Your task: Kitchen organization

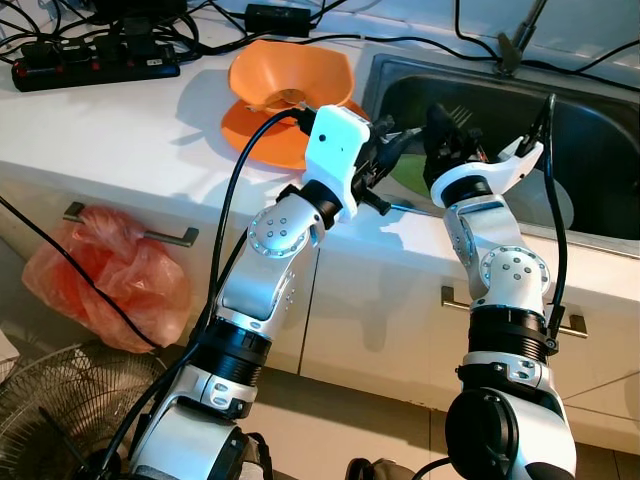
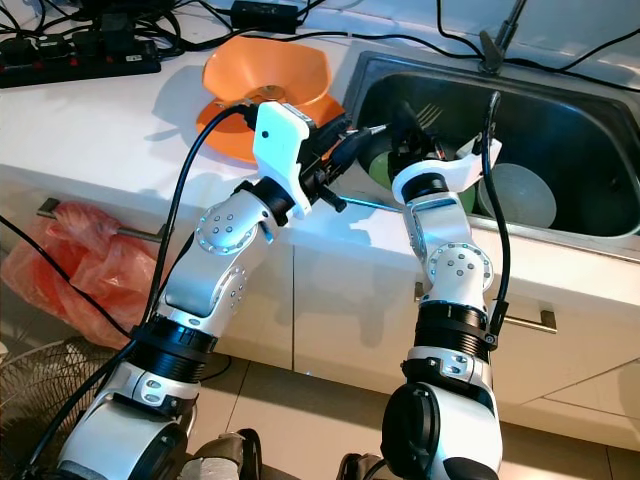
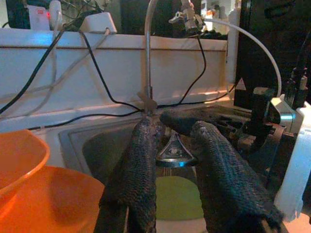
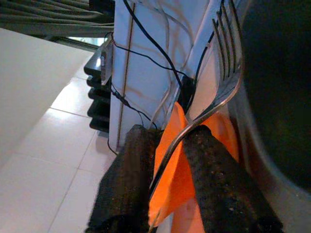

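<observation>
Right gripper (image 4: 167,160): fingers clamped on the neck of a metal fork (image 4: 224,73), tines pointing away, held at centre frame of the head views over the near edge of the sink (image 2: 560,110). Left gripper (image 3: 167,165): fingers closed on a small shiny utensil end (image 3: 174,151), just beside the right. Orange bowls (image 1: 285,95) sit on the bench (image 1: 110,125), upper centre. Risk: the thin fork could pivot in the grip and drop into the sink.
</observation>
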Motion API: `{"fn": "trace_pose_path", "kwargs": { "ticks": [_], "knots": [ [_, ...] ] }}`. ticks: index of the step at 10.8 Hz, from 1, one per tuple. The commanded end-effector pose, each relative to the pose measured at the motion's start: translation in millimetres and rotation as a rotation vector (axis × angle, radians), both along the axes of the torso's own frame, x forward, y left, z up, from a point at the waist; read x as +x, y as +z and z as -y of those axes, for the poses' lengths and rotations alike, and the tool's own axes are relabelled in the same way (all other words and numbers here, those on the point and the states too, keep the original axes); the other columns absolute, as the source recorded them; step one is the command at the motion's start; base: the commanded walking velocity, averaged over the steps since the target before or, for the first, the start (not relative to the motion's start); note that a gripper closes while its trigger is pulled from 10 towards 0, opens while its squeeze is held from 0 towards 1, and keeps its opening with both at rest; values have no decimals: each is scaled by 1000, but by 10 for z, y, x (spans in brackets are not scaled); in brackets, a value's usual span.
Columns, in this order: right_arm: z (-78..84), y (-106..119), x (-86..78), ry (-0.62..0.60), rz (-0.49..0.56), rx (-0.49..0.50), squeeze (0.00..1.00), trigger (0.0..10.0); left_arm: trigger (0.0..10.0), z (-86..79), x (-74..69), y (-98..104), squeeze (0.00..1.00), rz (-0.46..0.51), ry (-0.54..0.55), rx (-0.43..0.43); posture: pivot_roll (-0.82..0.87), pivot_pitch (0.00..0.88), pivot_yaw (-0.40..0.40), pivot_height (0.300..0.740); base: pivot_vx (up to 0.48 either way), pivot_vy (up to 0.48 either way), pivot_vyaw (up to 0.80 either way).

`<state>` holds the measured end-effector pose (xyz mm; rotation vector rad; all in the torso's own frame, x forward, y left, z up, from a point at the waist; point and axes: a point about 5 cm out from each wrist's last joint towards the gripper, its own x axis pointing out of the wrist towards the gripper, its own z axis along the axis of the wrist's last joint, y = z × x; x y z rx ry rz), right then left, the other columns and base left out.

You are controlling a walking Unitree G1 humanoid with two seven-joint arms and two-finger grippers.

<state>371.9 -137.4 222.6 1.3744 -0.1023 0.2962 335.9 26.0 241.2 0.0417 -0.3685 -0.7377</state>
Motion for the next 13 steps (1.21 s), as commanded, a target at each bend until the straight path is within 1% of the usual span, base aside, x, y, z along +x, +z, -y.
{"fn": "trace_pose_path", "kwargs": {
  "ticks": [1, 2, 3, 4, 6, 7, 9, 10, 13],
  "knots": [
    [89, -22, 0, -37, -12, 4, 0, 0, 10000, 24, -43, 24, 0, 8, -23, -3, 60, 122, -60, 740, 0, 0, 0],
    [90, -15, 5, -40, -9, 9, 0, 0, 10000, 47, -64, -10, 0, -8, -52, 16, 61, 123, -60, 740, 0, 0, 0],
    [89, -13, 8, -40, -9, 10, 0, 902, 10000, 63, -77, -37, 0, -19, -71, 30, 61, 124, -60, 740, 0, 0, 0],
    [86, -13, 9, -40, -10, 10, 0, 10000, 10000, 78, -90, -67, 0, -28, -85, 45, 60, 124, -59, 740, 0, 0, 0],
    [83, -14, 10, -41, -11, 12, 0, 10000, 10000, 85, -99, -79, 0, -35, -96, 56, 61, 124, -59, 740, 0, 0, 0],
    [84, -11, 10, -44, -6, 16, 0, 0, 10000, 86, -102, -94, 0, -40, -99, 71, 60, 123, -59, 740, 0, 0, 0],
    [92, -11, 9, -50, -7, 20, 0, 0, 10000, 64, -65, -132, 0, -38, -54, 111, 59, 124, -58, 740, 0, 0, 0],
    [93, -7, 8, -51, -7, 24, 0, 0, 10000, 46, -44, -160, 1000, -53, -49, 124, 59, 124, -58, 740, 0, 0, 0],
    [102, -5, 11, -53, -8, 34, 0, 0, 10000, 36, -33, -174, 1000, -64, -34, 129, 60, 122, -57, 740, 0, 0, 0]
  ]
}}
